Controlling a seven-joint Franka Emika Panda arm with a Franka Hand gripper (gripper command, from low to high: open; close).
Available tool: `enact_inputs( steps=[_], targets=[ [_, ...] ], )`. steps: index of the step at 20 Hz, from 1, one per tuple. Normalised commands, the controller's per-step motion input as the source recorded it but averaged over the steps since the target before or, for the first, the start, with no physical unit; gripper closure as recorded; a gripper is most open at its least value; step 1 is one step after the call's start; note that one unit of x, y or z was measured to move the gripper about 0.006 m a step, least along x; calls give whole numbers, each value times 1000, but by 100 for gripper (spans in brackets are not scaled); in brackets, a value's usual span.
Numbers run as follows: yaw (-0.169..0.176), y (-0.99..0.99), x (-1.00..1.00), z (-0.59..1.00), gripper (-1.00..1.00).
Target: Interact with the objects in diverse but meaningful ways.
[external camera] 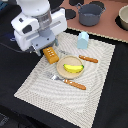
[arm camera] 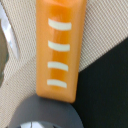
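The orange ridged bread-like block (external camera: 50, 55) lies on the woven placemat (external camera: 45, 82), beside a plate. It fills the wrist view (arm camera: 60, 50), white ridges up. My gripper (external camera: 43, 49) hangs right over the block's end at the exterior view's left. Its fingers do not touch the block. The yellow banana (external camera: 73, 68) lies on the beige plate (external camera: 62, 65). The pale blue carton (external camera: 83, 40) stands at the mat's far edge. The grey pot (external camera: 91, 14) stands behind it. The white fish is out of view.
A fork with an orange handle (external camera: 70, 81) lies in front of the plate and a knife with an orange handle (external camera: 87, 59) behind it. A beige bowl (external camera: 123, 17) stands at the far right. The plate is out of the wrist view.
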Motion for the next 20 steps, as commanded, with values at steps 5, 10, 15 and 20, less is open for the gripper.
enact_inputs(
  steps=[5,10,15,20],
  targets=[
    [7,175,459,-126,-100],
    [24,269,108,-188,-100],
    [15,397,-17,-65,-100],
    [9,379,-126,-108,-100]
  ],
)
